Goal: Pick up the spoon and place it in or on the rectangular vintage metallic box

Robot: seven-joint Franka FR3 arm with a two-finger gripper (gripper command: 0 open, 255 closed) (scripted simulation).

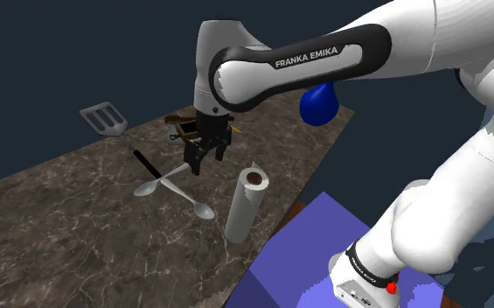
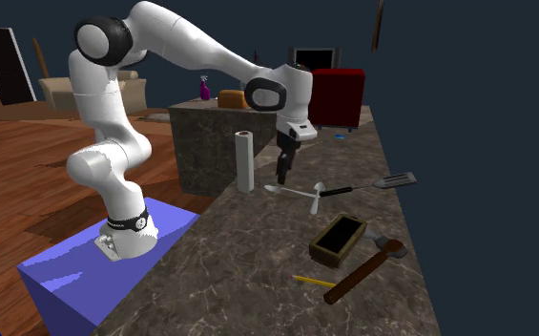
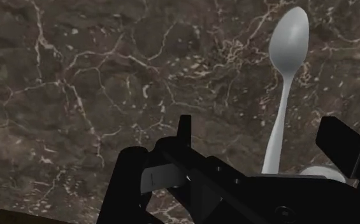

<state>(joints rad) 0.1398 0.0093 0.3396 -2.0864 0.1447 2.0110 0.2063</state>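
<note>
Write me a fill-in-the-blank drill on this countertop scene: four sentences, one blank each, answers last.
1. The gripper hangs over the crossed spoons and is ___, clasping nothing.
2. The paper towel roll stands ___ on the marble counter.
3. The slotted spatula has a ___ handle.
4. Right beside the dark box lies a brown-handled ___.

Missing words: open; upright; black; hammer.
</note>
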